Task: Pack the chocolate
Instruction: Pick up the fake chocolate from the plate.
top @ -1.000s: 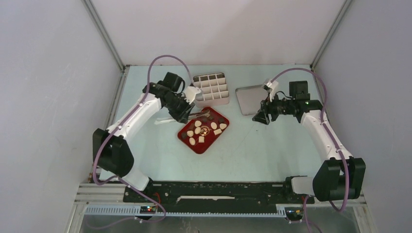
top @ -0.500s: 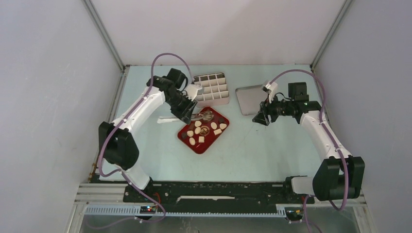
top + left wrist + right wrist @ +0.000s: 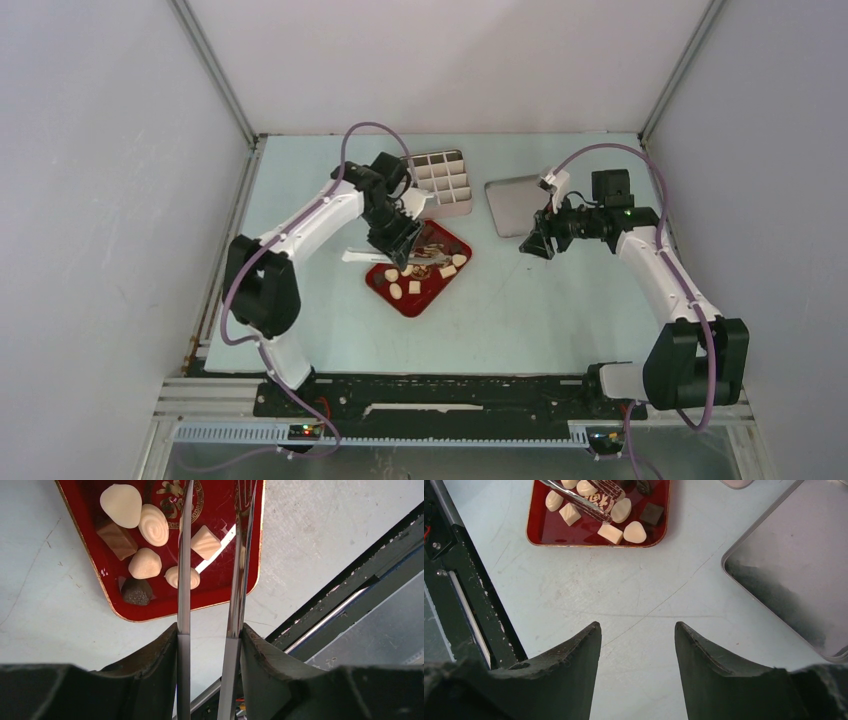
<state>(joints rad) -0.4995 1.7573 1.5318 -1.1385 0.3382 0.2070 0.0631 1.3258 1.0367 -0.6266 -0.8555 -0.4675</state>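
The chocolate [image 3: 440, 270], cream-white and dark brown pieces, lies on a red tray [image 3: 400, 303]. My left gripper [image 3: 395, 235] is shut on metal tongs [image 3: 425, 247] and holds them over the tray. In the left wrist view the two tong arms [image 3: 184, 555] run between my fingers [image 3: 210, 627] above cream pieces [image 3: 153, 525] on the tray [image 3: 220, 580]; their tips are out of view. In the right wrist view the tongs [image 3: 579, 500] are open over the tray's [image 3: 574, 536] middle, and pieces [image 3: 634, 531] lie beside them. My right gripper [image 3: 636, 625] is open and empty, right of the tray.
A white box with square compartments [image 3: 440, 182] stands just behind the tray. A flat grey tin lid [image 3: 512, 205] lies to its right, under my right gripper [image 3: 535, 243]; it also shows in the right wrist view [image 3: 794, 570]. Side walls enclose the table.
My left arm has swung right and forward, bringing the tongs from the tray's back part to over its middle. The right arm has not moved.
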